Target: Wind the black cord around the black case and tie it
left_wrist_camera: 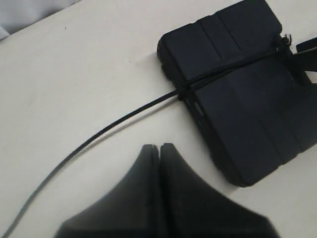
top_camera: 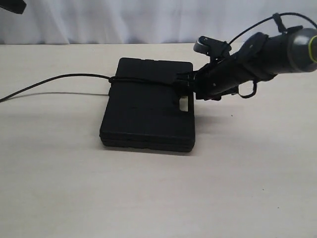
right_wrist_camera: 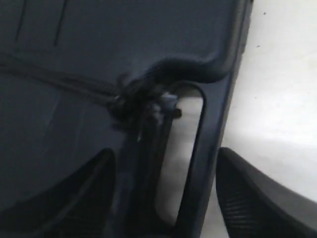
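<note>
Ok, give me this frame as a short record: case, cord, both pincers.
black case: flat on the table, lid up
black cord: across the lid to a knot by the handle cutout; rest trails to the exterior view's left edge
left pincer: shut, empty, apart from the cord
right pincer: open, fingers either side of the handle bar

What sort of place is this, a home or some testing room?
Probably a robot testing room: a pale table, a plain white curtain behind it, and a robot arm at the black case.
</note>
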Controlling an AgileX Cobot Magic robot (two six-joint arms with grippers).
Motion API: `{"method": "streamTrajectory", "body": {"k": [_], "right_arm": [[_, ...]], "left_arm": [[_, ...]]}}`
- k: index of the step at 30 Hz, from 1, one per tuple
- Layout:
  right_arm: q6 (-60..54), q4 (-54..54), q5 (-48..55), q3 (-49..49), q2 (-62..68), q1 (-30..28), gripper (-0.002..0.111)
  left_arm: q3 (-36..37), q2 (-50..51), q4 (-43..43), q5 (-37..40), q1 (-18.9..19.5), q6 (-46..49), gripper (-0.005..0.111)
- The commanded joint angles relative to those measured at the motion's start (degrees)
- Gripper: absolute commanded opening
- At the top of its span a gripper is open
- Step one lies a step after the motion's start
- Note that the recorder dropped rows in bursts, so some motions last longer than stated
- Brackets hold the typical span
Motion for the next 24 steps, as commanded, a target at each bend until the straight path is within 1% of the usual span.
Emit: {"method": "streamTrajectory", "body": {"k": [1, 2, 4, 5, 7, 8, 10, 11, 13, 15, 16, 18, 19, 20, 21, 22, 23, 24], "right_arm": [[10.4, -17.9, 12.3, -1.5, -6.2, -0.8, 0.055], [14.1, -23.5, 14.9, -1.6, -8.0, -0.8, 0.051], [20.3, -33.9, 21.1, -1.6, -11.3, -0.7, 0.038], [23.0, -38.0, 24.7, -1.6, -13.6, -0.6, 0.028], [24.7, -42.0, 30.5, -1.1, -17.0, -0.6, 0.013], [24.9, -42.9, 32.7, 0.1, -19.2, -0.6, 0.006], [25.1, -43.2, 33.3, 2.6, -23.5, -0.6, 0.005], [25.1, -43.2, 32.8, 5.1, -26.9, -0.6, 0.005], [25.1, -43.2, 31.0, 9.5, -31.7, -0.6, 0.005], [25.1, -43.2, 27.2, 14.7, -38.5, -0.6, 0.005], [25.1, -43.2, 25.0, 17.2, -42.1, -0.6, 0.005], [24.4, -43.2, 20.2, 21.5, -48.6, -0.6, 0.005], [22.8, -43.2, 15.2, 25.7, -55.8, -0.6, 0.005], [22.0, -43.2, 12.9, 27.3, -59.5, -0.6, 0.005], [20.3, -43.2, 6.0, 31.7, -66.5, -0.6, 0.005], [19.5, -43.2, 2.6, 34.0, -69.2, -0.6, 0.005], [17.9, -43.2, -7.6, 39.0, -75.3, -0.6, 0.005], [17.1, -43.2, -13.6, 41.1, -77.1, -0.6, 0.005]], "left_arm": [[5.0, -8.4, 13.5, -0.4, -3.9, -17.7, 0.0], [6.4, -10.0, 16.1, 0.2, -4.7, -20.1, 0.0], [9.8, -13.1, 19.1, 1.1, -6.2, -21.9, 0.0], [11.9, -15.5, 19.8, 0.8, -6.7, -22.2, 0.0], [16.3, -19.5, 19.5, -1.3, -7.3, -22.5, 0.0], [19.5, -22.5, 19.1, -2.9, -7.8, -22.5, 0.0], [24.2, -27.0, 18.4, -6.7, -8.2, -22.6, 0.0], [27.9, -30.6, 17.9, -10.0, -8.6, -22.4, 0.0], [32.9, -35.8, 17.5, -15.6, -8.9, -22.2, 0.0], [39.4, -42.4, 16.7, -24.2, -9.1, -21.2, 0.0], [41.9, -45.6, 14.8, -28.7, -9.1, -19.2, 0.0], [47.8, -51.8, 7.9, -37.3, -9.1, -12.7, 0.0], [53.3, -57.1, -2.7, -44.2, -9.1, -2.1, 0.0], [55.3, -59.0, -7.6, -46.4, -9.1, 4.0, 0.0], [59.5, -62.9, -20.5, -51.0, -9.1, 16.9, 0.0], [60.9, -64.2, -25.9, -52.6, -9.1, 21.6, 0.0], [63.2, -66.2, -37.7, -55.5, -9.1, 32.2, 0.0], [63.8, -66.4, -42.8, -56.5, -9.1, 35.5, 0.0]]}}
